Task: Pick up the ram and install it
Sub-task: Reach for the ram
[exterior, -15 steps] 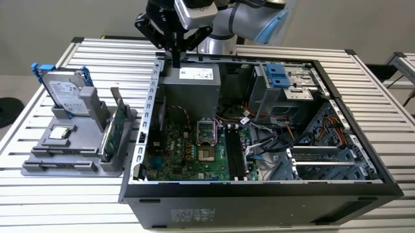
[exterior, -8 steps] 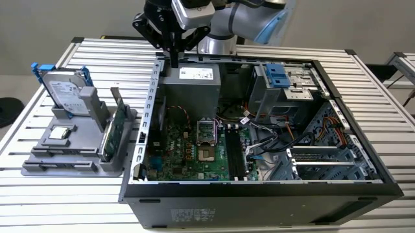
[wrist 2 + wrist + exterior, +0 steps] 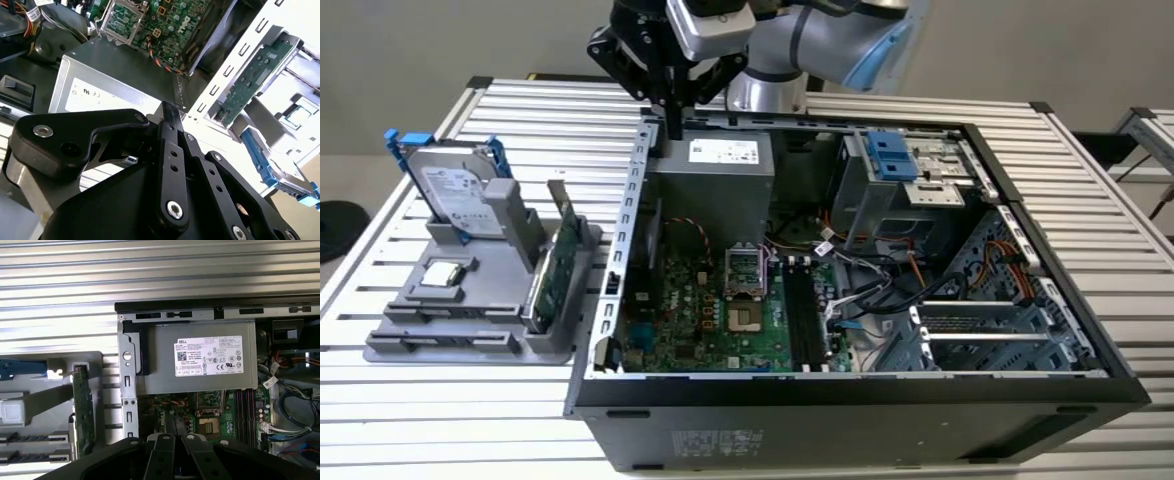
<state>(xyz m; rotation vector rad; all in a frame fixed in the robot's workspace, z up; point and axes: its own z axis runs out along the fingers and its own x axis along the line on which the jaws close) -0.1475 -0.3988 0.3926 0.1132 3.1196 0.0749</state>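
gripper (image 3: 675, 132): you're hanging over the rear wall of the case (image 3: 854, 388), right above the power supply (image 3: 710, 185).
jaws: clenched, fingertips (image 3: 170, 116) pressed together.
ram (image 3: 563, 210): looks like the thin dark strip standing in the grey holder (image 3: 400, 350), just behind the green card (image 3: 554, 285); hard to be sure.
gap: the holder sits well apart from your gripper, on the exterior view's left of the case.

So the silver-grey round-jointed arm (image 3: 774, 50) has a light blue plastic cap (image 3: 881, 50) at its 3 o'clock side. Up front sits a matte black linkage gripper (image 3: 167, 107): chunky flat bars, shiny silver screws (image 3: 174, 210) at the pivots, and slim black fingers (image 3: 171, 145) with small holes down their length.
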